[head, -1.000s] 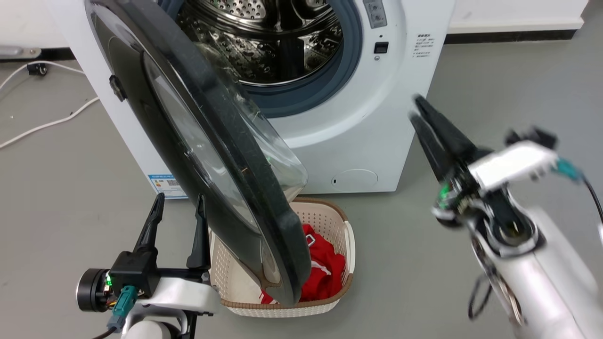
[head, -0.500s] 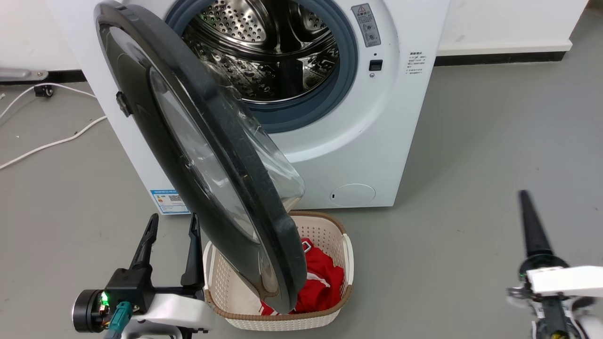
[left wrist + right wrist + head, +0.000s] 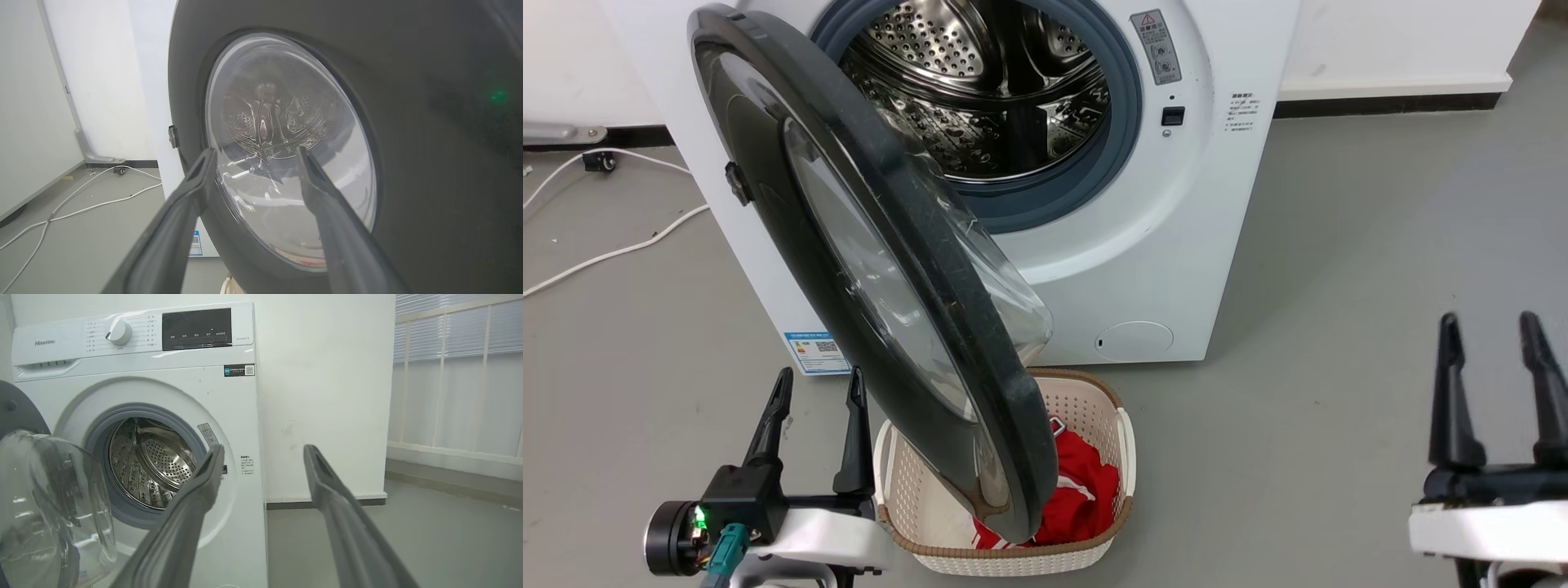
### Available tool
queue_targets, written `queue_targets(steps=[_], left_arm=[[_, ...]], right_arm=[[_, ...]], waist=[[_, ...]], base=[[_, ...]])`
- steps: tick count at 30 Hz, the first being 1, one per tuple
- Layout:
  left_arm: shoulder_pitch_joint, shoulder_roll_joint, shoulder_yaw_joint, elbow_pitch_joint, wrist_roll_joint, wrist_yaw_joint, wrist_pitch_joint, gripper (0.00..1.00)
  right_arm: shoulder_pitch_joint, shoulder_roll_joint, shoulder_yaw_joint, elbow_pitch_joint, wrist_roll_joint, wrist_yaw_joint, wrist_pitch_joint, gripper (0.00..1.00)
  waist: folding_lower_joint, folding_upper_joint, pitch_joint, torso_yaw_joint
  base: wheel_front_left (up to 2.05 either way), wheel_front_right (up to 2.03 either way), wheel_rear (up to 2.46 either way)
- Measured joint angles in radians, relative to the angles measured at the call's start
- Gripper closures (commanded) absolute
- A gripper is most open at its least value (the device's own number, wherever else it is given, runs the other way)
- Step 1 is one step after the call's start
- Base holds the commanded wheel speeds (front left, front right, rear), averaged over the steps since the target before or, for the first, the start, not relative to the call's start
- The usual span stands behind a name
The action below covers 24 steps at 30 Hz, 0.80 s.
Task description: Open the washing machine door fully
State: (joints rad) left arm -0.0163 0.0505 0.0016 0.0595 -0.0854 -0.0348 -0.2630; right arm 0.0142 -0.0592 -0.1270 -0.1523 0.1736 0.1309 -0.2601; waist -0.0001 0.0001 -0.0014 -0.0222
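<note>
The white washing machine stands ahead with its steel drum exposed. The glossy black washing machine door is hinged on the left and swung out about halfway, its clear glass bowl facing the drum. My left gripper is open at the lower left, just left of the door's lower edge and not touching it. In the left wrist view the left gripper faces the door's outer face. My right gripper is open and empty at the lower right, far from the door. The right gripper points at the machine.
A cream perforated basket holding red cloth sits on the floor under the door's lower edge. White cables trail over the floor at the left. Open grey floor lies right of the machine.
My right arm has moved from beside the machine's right front to the lower right, and its fingers now stand apart. The camera shifted slightly. The door and left gripper kept their places.
</note>
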Motion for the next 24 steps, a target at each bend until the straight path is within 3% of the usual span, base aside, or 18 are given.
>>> queue_targets(steps=[4,13,24], left_arm=[[-0.005,0.000,0.002,-0.005,0.002,-0.001,0.000,0.00],[-0.005,0.000,0.004,-0.007,0.011,-0.009,0.000,0.00],[-0.004,0.000,0.003,-0.005,0.012,-0.014,0.000,0.00]], right_arm=[[0.052,0.006,0.033,-0.025,-0.123,0.000,0.015,0.00],[0.089,0.007,0.049,0.115,-0.092,0.000,0.013,0.00],[0.066,0.008,0.057,0.149,-0.094,0.000,0.001,0.00]], waist=[[0.0000,-0.0001,-0.001,0.005],[0.0000,0.0000,-0.003,0.007],[0.0001,0.0000,0.000,0.005]], base=[[0.00,0.00,0.00],[0.00,0.00,0.00],[0.00,0.00,0.00]])
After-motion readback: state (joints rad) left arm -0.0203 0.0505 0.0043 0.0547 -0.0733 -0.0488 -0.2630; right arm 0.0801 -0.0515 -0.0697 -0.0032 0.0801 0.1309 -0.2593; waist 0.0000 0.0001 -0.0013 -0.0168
